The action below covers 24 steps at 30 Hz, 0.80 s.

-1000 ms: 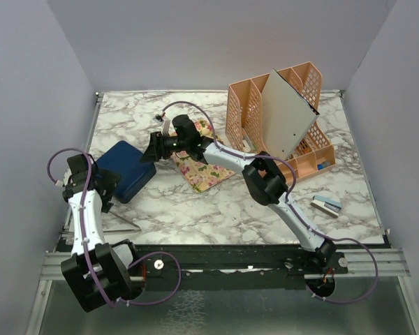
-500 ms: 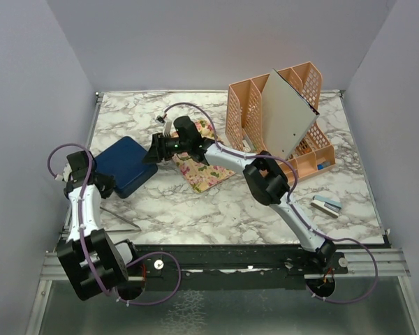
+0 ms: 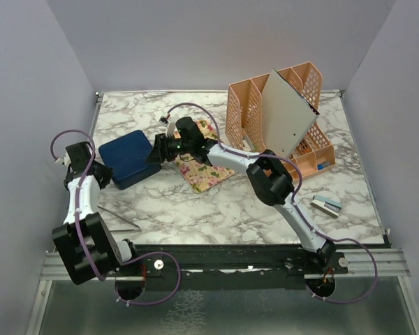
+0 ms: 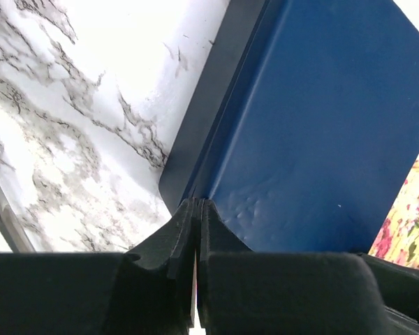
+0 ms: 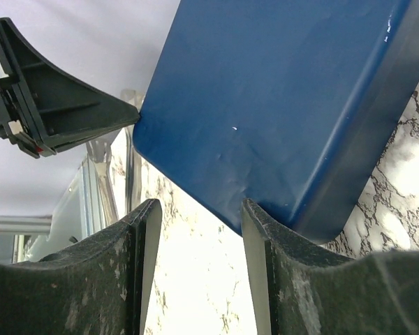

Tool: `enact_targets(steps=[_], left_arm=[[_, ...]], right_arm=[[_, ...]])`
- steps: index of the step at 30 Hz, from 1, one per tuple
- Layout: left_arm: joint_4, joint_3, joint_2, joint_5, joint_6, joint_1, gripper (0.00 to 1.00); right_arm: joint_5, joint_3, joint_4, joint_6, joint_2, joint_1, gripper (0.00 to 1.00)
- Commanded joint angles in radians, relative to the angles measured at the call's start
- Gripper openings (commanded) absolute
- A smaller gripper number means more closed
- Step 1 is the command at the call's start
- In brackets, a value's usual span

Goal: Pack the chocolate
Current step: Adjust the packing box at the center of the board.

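No chocolate shows, perhaps hidden inside the shut blue box [image 3: 126, 159] left of centre, apparently braced by the closed, empty left pincer [image 4: 197, 206] while the half-open, empty right pincer [image 5: 199, 209] sits at its opposite corner.

Colours from my end: dark navy square box [image 3: 128, 158] is plain, no print, with a slight sheen in the right wrist view. I read the white marble tabletop [image 3: 223, 204] as grey-black veined. Flat cloth pouch [image 3: 206, 176]: cream, pink-red flowers, green leaves. Mesh plastic desk organiser [image 3: 241, 112]: peach-orange. Flat board [image 3: 286, 115] in it: grey. Small stapler-like item [image 3: 327, 204]: white and blue. Arm cable [image 3: 72, 132]: purple. Left gripper [image 4: 197, 209]: matte black. Right gripper [image 5: 199, 209]: black, pale scuff specks.
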Motion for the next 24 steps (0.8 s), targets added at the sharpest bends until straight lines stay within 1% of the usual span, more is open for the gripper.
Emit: enact_targets(steps=[1,2,4,6,7,8,9,12,14,16,18,19,20,22,24], left_arm=[[-0.027,0.042,0.013,-0.010,0.125,-0.001,0.23],[-0.037,0.055,0.011,0.001,0.145,-0.001,0.34],[-0.054,0.064,-0.003,0.009,0.177,-0.001,0.47],[-0.059,0.045,-0.032,0.016,0.190,-0.001,0.63],[-0.059,0.031,-0.047,0.021,0.194,-0.001,0.70],[-0.056,0.016,-0.058,0.026,0.201,-0.001,0.75],[-0.050,0.002,-0.067,0.026,0.208,-0.001,0.77],[-0.022,-0.007,-0.065,0.043,0.229,-0.001,0.78],[-0.023,0.041,-0.051,0.054,0.261,-0.001,0.77],[-0.030,0.099,-0.043,0.005,0.272,-0.001,0.76],[-0.018,0.136,-0.030,-0.020,0.280,-0.001,0.74],[-0.002,0.144,-0.017,-0.041,0.278,0.001,0.68],[0.003,0.153,0.000,-0.046,0.277,0.004,0.58],[0.012,0.160,0.030,-0.067,0.285,0.007,0.30],[0.024,0.153,0.052,-0.095,0.291,0.007,0.12]], right_arm=[[0.024,-0.018,-0.160,-0.027,0.027,0.001,0.54],[0.026,-0.004,-0.161,-0.026,0.027,0.001,0.54],[0.027,0.014,-0.187,-0.021,0.028,0.000,0.54],[0.024,0.022,-0.184,-0.013,0.028,0.000,0.54],[0.023,0.025,-0.180,-0.010,0.027,0.000,0.54],[0.023,0.026,-0.174,-0.007,0.025,0.000,0.54],[0.023,0.028,-0.172,-0.002,0.022,-0.001,0.55],[0.012,0.041,-0.171,0.022,0.005,-0.015,0.55],[0.010,0.036,-0.128,0.039,-0.017,-0.030,0.57],[0.023,0.025,-0.104,0.057,-0.043,-0.049,0.57],[0.045,0.018,-0.087,0.070,-0.059,-0.072,0.55],[0.058,0.021,-0.087,0.074,-0.060,-0.082,0.52],[0.070,0.030,-0.094,0.075,-0.055,-0.092,0.47],[0.109,0.061,-0.145,0.047,-0.042,-0.103,0.33],[0.180,0.096,-0.228,-0.017,-0.024,-0.105,0.19]])
